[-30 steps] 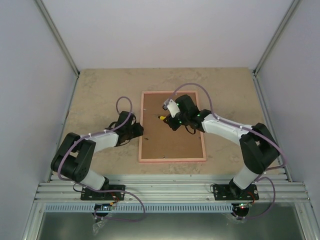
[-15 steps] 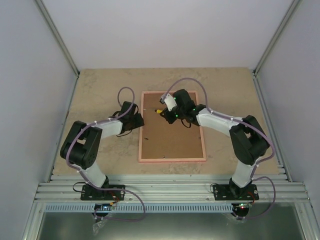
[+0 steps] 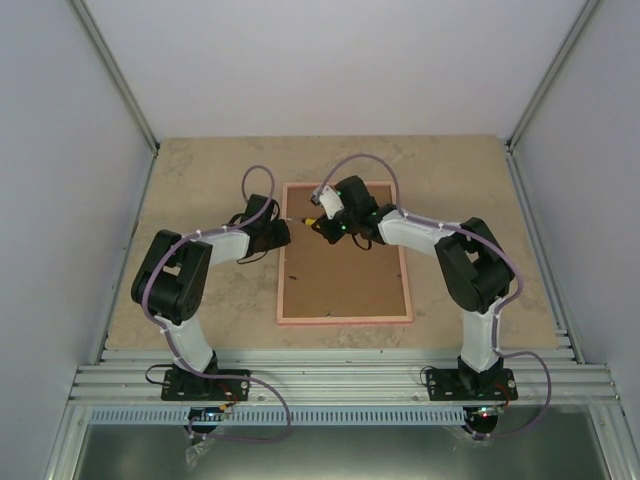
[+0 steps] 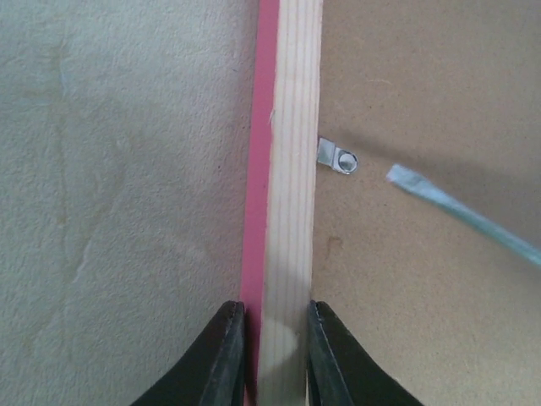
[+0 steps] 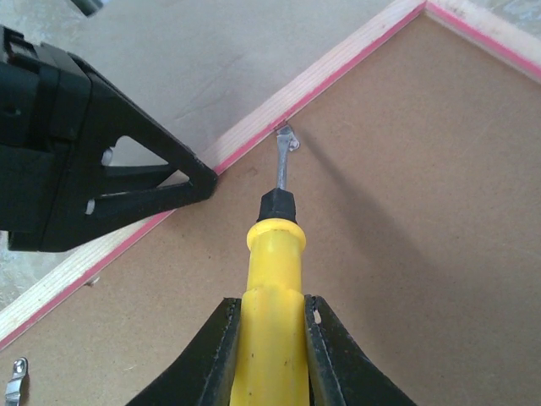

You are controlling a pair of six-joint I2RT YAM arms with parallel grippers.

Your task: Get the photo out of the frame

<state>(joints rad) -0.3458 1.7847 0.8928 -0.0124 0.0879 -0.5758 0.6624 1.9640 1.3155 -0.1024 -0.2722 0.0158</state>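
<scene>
The frame [image 3: 345, 319] lies face down on the table, its brown fibreboard back [image 3: 342, 285] up; the photo is hidden beneath it. My left gripper [image 3: 284, 232] is shut on the frame's left rail [image 4: 290, 169], one finger on each side of the pale wood and pink edge, as the left wrist view [image 4: 275, 338] shows. My right gripper [image 5: 270, 338] is shut on a yellow-handled screwdriver [image 5: 272, 279]. The screwdriver's metal tip rests at a small metal clip [image 5: 287, 139] by that rail, close to the left gripper's fingers [image 5: 182, 178].
Another metal clip [image 5: 15, 376] sits further along the left rail. Grey walls [image 3: 70, 150] close in the tabletop [image 3: 200, 170] on three sides. A ribbed aluminium rail [image 3: 340, 375] runs along the near edge, by the arm bases.
Both arms have moved toward the far end of the frame's left side. The left gripper has closed on the rail. The screwdriver tip has come to the clip.
</scene>
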